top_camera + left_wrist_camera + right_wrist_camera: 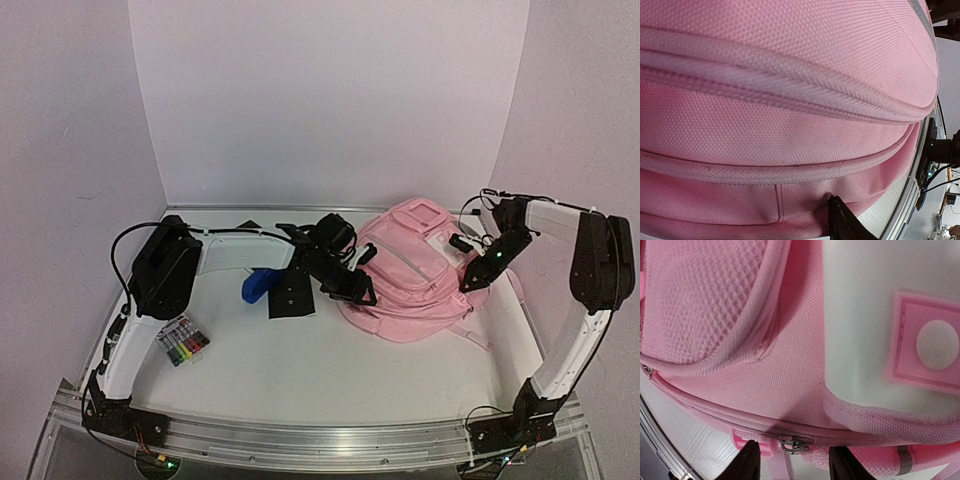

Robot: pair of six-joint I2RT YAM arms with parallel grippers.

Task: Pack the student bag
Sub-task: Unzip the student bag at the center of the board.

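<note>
The student bag [415, 275], a big pink backpack with pale trim, lies at the right of the table's middle. My left gripper [358, 290] presses against its left side. In the left wrist view only one dark finger [840, 220] shows, dug into puckered pink fabric [790, 125], and bag cloth covers the other finger. My right gripper [472, 278] is at the bag's right side. In the right wrist view its fingers [747, 462] stand apart, with a metal zip pull [792, 444] between them, untouched, on the bag [790, 375].
A pack of coloured markers [183, 342] lies near the left arm. A blue object [257, 285] and a flat black item [292, 296] rest left of the bag. The white walls close in behind and on both sides.
</note>
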